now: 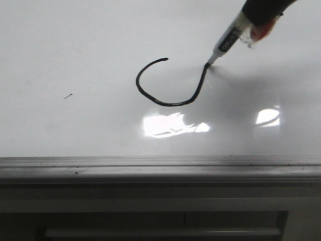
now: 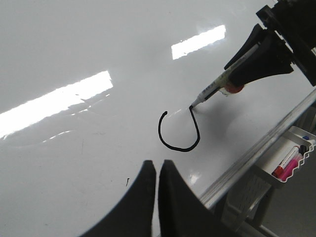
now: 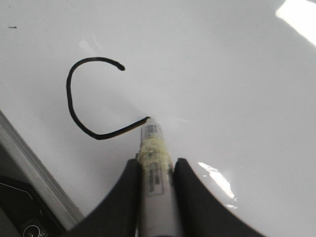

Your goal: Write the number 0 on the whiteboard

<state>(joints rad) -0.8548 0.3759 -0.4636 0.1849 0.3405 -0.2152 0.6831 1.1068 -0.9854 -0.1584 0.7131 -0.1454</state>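
The whiteboard [image 1: 75, 50] is a glossy white board that fills the front view. The number 0 [image 1: 165, 104] is an open black curve on it, with left side, bottom and right side drawn and a gap at the top. My right gripper [image 1: 257, 26] is shut on a white marker [image 1: 226, 42] whose tip touches the curve's upper right end. In the right wrist view the marker [image 3: 150, 131] sits between the fingers of the gripper [image 3: 155, 165], next to the curve [image 3: 69, 98]. My left gripper [image 2: 158, 165] is shut and empty, held well back from the curve [image 2: 177, 148].
A grey metal rail [image 1: 150, 163] runs along the board's near edge. A tiny black dash [image 1: 67, 96] marks the board left of the curve. A white tray [image 2: 291, 160] with spare markers hangs off the board's edge. Lamp glare [image 1: 170, 124] lies below the curve.
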